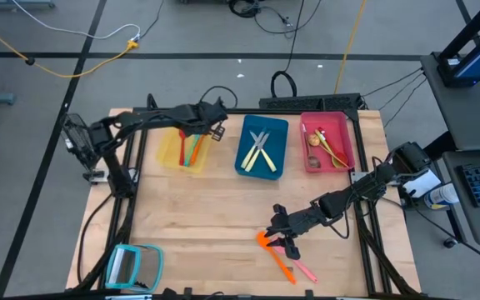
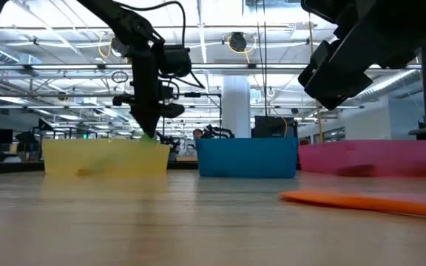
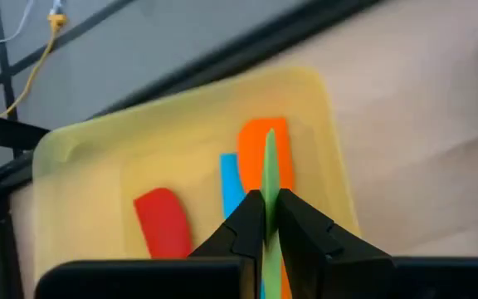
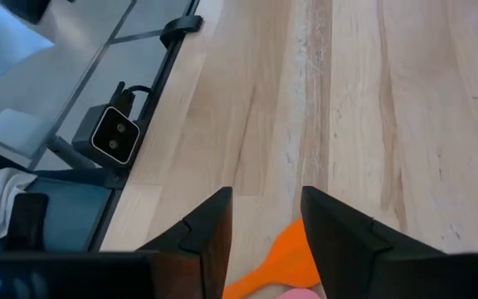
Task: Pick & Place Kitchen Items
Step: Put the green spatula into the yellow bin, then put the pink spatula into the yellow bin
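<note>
Green utensil (image 3: pixel 269 178) clenched in left claw (image 3: pixel 265 218) over yellow tray (image 3: pixel 81 178), right claw (image 4: pixel 265 218) released above orange spatula (image 4: pixel 282 259)

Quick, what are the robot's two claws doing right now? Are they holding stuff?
Left gripper: shut on the green utensil, over the yellow tray.
Right gripper: open, holding nothing, above the orange utensil.

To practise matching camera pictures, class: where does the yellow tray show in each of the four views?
High view: yellow tray at upper left, under the left gripper.
Low view: left of centre, beside the blue tray.
Left wrist view: fills the middle, beyond the fingers pinching a green utensil.
Right wrist view: not in it.
Shared landmark: the left gripper above the yellow tray.
</note>
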`<state>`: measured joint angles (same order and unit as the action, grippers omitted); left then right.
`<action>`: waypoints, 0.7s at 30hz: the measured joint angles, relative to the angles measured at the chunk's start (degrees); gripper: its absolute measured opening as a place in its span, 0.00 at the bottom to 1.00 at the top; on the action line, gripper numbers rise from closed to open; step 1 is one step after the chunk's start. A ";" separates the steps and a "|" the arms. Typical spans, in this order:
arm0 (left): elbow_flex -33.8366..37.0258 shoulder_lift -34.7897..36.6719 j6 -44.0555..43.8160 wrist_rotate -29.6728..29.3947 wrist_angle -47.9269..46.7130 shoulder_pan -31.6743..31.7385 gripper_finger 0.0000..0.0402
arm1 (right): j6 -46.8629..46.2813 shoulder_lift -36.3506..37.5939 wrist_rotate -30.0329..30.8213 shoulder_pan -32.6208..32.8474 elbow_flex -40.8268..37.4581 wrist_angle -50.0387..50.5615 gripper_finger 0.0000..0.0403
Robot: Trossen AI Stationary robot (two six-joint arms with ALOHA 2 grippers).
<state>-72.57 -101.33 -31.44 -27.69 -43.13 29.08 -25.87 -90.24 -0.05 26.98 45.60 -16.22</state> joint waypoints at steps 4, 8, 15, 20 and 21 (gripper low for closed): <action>0.00 -1.67 2.68 0.41 -0.49 0.55 0.09 | 0.00 0.00 0.00 0.00 -0.02 -0.04 0.35; 0.01 -2.67 2.67 0.88 -0.38 0.79 0.18 | 0.00 0.00 0.00 0.00 -0.02 -0.27 0.35; 0.04 -2.18 2.74 1.41 -0.19 0.69 0.36 | 0.00 0.00 0.00 0.00 -0.02 -0.84 0.35; -0.01 -1.10 6.86 1.76 0.15 0.35 0.40 | 0.00 0.00 0.00 0.00 -0.02 -1.13 0.35; -0.01 -0.97 7.06 1.78 0.35 0.28 0.40 | 0.00 0.00 0.00 0.00 -0.02 -1.21 0.35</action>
<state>-72.58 -102.30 -24.38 -25.91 -42.78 29.36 -25.87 -90.24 -0.05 26.98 45.58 -17.43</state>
